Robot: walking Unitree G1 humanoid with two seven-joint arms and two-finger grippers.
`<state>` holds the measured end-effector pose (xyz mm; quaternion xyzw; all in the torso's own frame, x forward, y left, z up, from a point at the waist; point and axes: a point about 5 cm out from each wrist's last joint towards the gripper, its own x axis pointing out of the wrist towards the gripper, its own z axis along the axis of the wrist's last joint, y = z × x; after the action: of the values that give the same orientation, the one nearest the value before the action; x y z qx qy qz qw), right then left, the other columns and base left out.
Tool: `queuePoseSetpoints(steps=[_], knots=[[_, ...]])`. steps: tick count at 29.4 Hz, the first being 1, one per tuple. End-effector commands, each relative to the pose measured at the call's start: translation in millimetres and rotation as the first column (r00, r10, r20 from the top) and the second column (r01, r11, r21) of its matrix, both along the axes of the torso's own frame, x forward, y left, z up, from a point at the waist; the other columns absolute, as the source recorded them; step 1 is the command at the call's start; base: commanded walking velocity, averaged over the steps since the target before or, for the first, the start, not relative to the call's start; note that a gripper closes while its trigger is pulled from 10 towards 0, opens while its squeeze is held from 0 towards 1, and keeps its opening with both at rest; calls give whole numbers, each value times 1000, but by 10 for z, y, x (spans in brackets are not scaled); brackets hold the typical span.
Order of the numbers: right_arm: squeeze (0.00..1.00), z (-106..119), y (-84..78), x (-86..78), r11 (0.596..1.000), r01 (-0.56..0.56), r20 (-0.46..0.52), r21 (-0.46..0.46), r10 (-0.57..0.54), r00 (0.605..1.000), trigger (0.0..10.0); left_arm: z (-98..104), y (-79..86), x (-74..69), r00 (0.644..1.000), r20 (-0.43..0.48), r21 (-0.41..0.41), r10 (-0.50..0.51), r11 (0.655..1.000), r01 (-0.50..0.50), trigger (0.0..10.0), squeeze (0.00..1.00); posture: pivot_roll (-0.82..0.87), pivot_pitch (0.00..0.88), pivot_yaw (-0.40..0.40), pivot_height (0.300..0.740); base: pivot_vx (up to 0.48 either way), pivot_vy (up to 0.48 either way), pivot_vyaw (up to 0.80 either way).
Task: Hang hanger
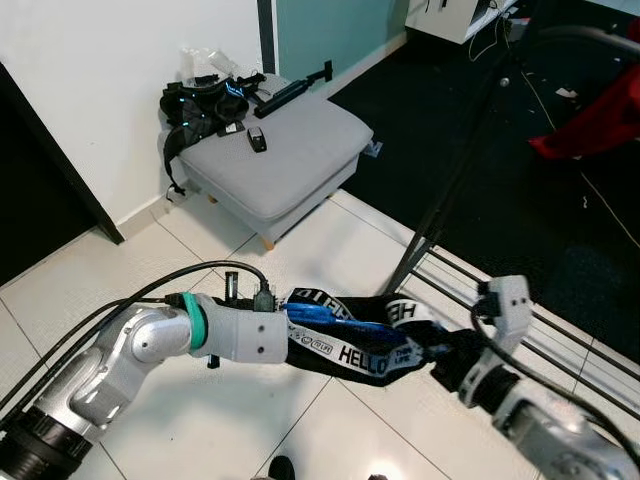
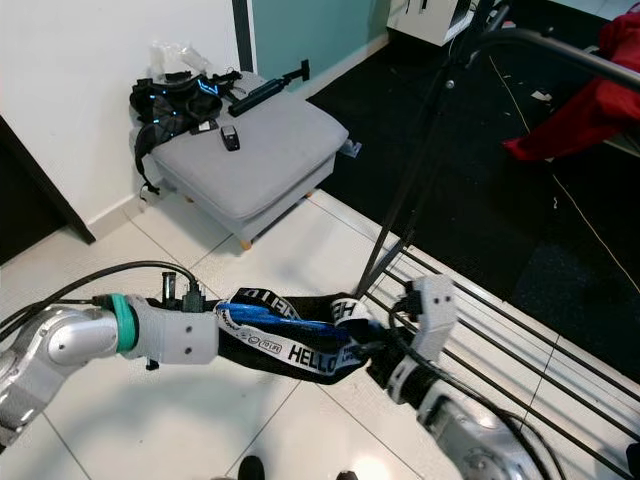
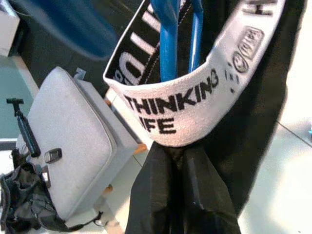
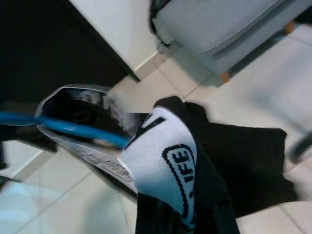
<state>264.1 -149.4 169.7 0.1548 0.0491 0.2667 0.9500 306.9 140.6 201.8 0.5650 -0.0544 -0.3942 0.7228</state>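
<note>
A blue hanger [image 1: 318,314] carries a black garment [image 1: 345,352] with a white band lettered "HELLO". Both are held up above the tiled floor between my two arms. My left gripper [image 1: 292,322] reaches in from the lower left and is shut on the garment's waistband, its fingers wrapped in cloth. The hanger's blue bars [image 3: 168,44] run under the white band [image 3: 180,112]. My right gripper [image 1: 440,362] comes from the lower right and grips the garment's other end, fingers buried in the cloth [image 4: 185,195]. A black drying rack [image 1: 455,170] rises just beyond.
The rack's low rails [image 1: 560,330] run along the floor at the right, beside a dark carpet. A grey footstool [image 1: 285,150] with a black bag [image 1: 205,105] and small gadgets stands by the white wall. Red cloth [image 1: 590,125] hangs at the far right.
</note>
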Motion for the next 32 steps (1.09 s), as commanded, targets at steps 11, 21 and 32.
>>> queuePoseSetpoints(steps=[11,21,32], knots=[[0,-96,451,218,996,-50,-9,-69,49,999,0,12,-230,-121,992,-120,-206,-34,979,9,10000,0,-212,303,80,740,0,0,0],[0,-246,437,39,959,-49,-31,-279,42,999,0,-23,-219,-124,990,-130,-198,54,977,-79,10000,0,-211,294,66,740,0,0,0],[0,-404,-176,-45,913,154,-72,-378,-195,978,0,-49,-146,-81,982,-129,-204,141,965,-165,10000,0,-232,287,84,740,0,0,0]])
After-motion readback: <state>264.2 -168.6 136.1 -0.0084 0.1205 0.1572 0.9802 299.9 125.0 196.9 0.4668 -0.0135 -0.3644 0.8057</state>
